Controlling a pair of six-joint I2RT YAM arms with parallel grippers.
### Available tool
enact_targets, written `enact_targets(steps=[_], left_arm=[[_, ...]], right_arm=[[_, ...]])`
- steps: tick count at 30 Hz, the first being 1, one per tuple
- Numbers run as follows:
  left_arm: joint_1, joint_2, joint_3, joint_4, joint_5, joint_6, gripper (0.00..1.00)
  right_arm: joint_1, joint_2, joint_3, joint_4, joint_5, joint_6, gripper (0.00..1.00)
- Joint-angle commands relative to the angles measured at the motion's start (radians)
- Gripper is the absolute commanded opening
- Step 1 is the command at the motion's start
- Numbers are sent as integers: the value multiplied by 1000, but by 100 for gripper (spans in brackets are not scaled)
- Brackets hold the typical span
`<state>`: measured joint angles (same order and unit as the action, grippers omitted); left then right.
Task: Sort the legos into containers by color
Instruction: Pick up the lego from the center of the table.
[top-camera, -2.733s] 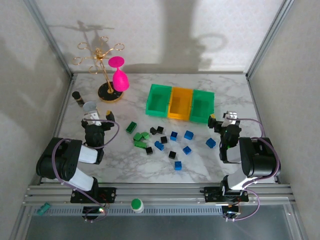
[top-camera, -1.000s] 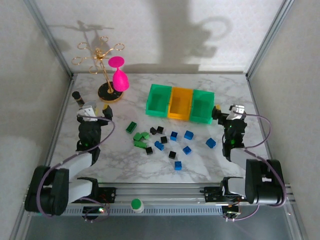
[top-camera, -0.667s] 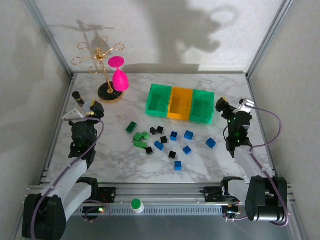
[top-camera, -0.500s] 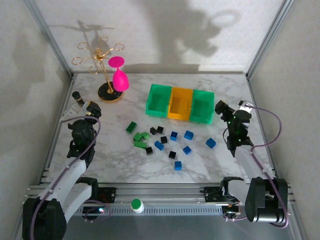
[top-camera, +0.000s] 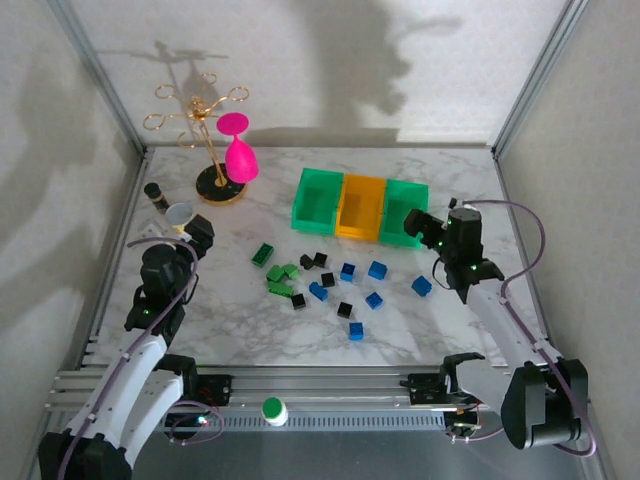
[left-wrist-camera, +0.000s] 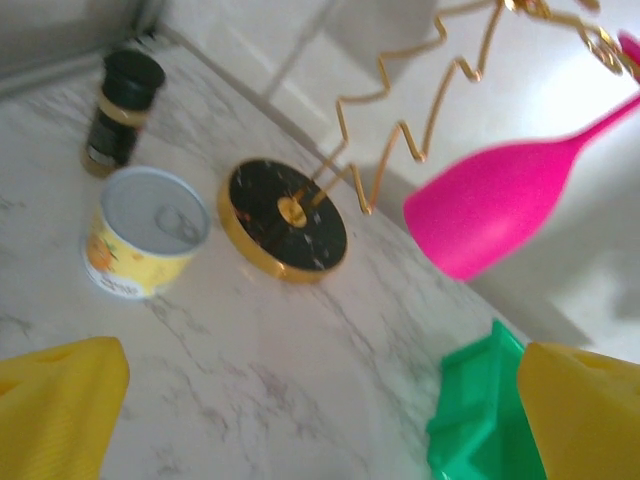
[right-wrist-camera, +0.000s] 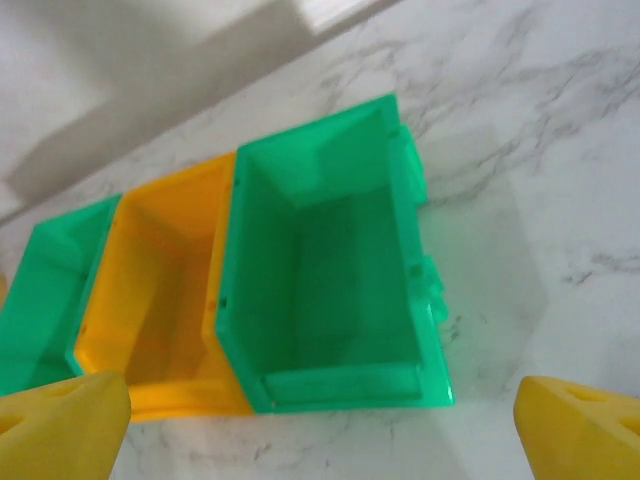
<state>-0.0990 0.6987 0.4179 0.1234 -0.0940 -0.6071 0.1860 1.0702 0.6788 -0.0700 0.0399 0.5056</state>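
Left gripper, right gripper both gaping, empty; yellow-labelled can, writing unreadable

The table looks like smooth, grey-veined white marble. The bins are glossy, slightly translucent plastic, and the legos are shiny plastic. The stand is polished gold wire on a glossy black base. The can has a dull metal lid.
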Motion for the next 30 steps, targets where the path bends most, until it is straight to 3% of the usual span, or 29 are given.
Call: enact_targets(steps=[1,10,16,24,30], left_arm=[[-61,-18,10,-69,117,-15,99],[-365,14,26,-85,74,-61,99],[-575,59,18,-34,-34,-65,99],[-719,153,44,11,-123,-50,99],[-742,200,83,-36,-172,-33,99]], right_arm=[[68,30,59,-147,2,19,99],[362,126,104,-348,147,119,99],[503,193,123,-404,232,188,99],[601,339,202,-338,226,241,93],[653,450,291,-334,290,279,82]])
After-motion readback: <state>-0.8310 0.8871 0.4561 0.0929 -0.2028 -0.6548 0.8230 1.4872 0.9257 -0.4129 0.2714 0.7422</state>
